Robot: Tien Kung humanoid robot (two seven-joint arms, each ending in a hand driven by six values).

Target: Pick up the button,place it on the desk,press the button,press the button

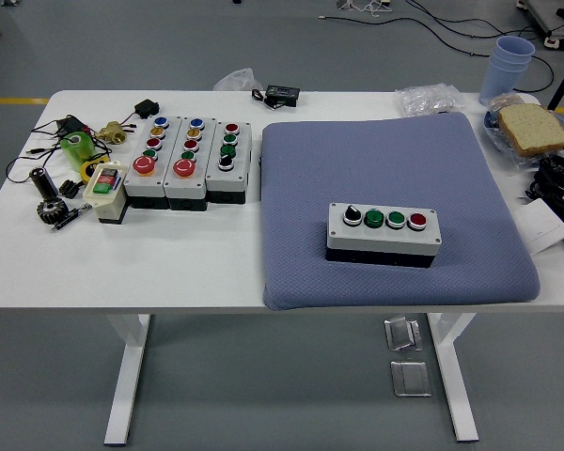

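A grey button box with a black selector knob, two green buttons and a red button lies on the blue-grey cushion, near its front edge. Three more button boxes stand side by side on the white table to the left of the cushion. My right hand is at the right edge of the picture, above the table beside the cushion, well clear of the box. How its digits stand is hidden by the picture edge. My left arm is out of sight.
Small parts, cables, a green tape roll and a small switch box clutter the left end. At the back right are blue cups, a bread slice and a plastic bag. A black adapter lies at the back.
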